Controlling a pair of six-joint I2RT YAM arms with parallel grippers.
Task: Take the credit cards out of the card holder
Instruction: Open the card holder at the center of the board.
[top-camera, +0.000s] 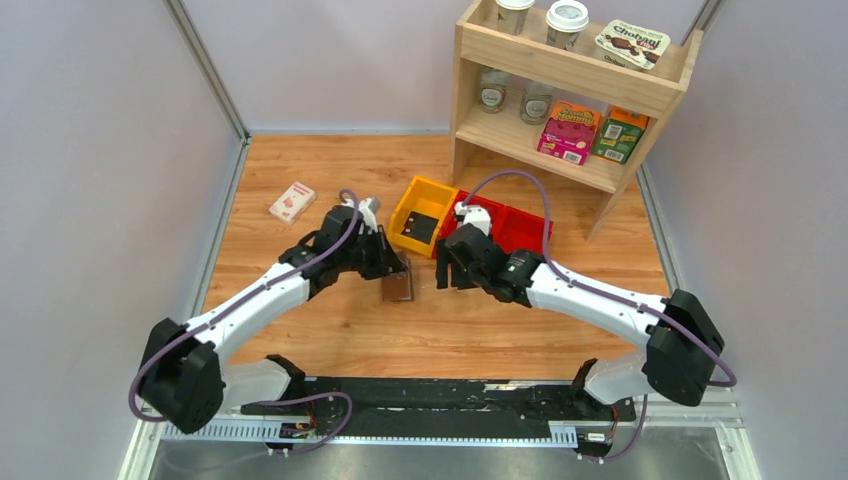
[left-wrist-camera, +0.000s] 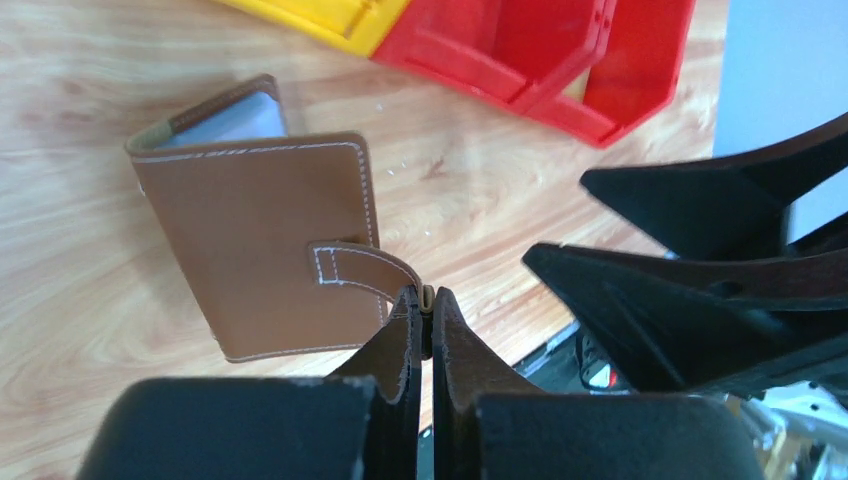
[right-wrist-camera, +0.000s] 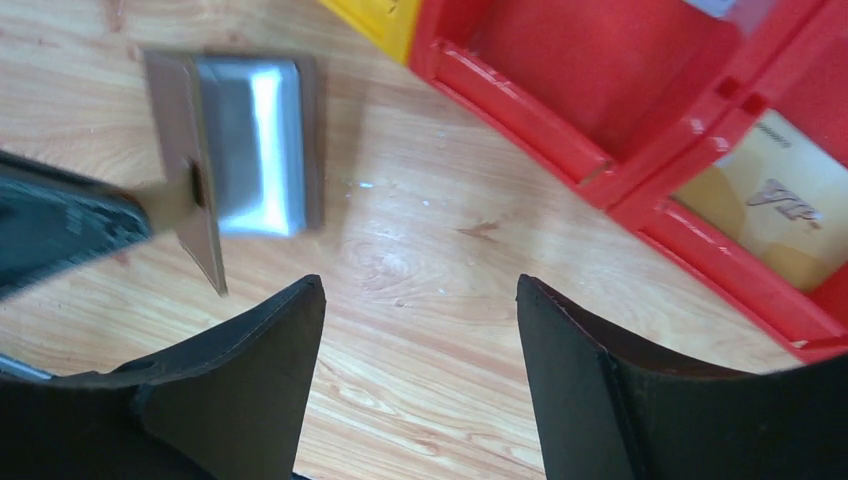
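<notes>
The brown card holder (top-camera: 398, 288) rests on the wooden table between the two arms, half unfolded. Its front flap (left-wrist-camera: 260, 240) stands up, lifted by the strap. My left gripper (left-wrist-camera: 425, 300) is shut on the end of that strap tab. The right wrist view shows the holder's grey-blue inner panel (right-wrist-camera: 255, 140), with the left finger (right-wrist-camera: 60, 220) beside it. My right gripper (right-wrist-camera: 420, 290) hangs open over bare wood just right of the holder, with nothing between its fingers. I cannot make out any credit cards inside the holder. A beige card (right-wrist-camera: 770, 200) lies in a red bin.
A yellow bin (top-camera: 425, 200) with a dark item in it and red bins (top-camera: 520, 225) sit just behind the grippers. A wooden shelf (top-camera: 570, 90) with cups, jars and boxes stands at the back right. A white-and-red small box (top-camera: 292, 202) lies at the back left.
</notes>
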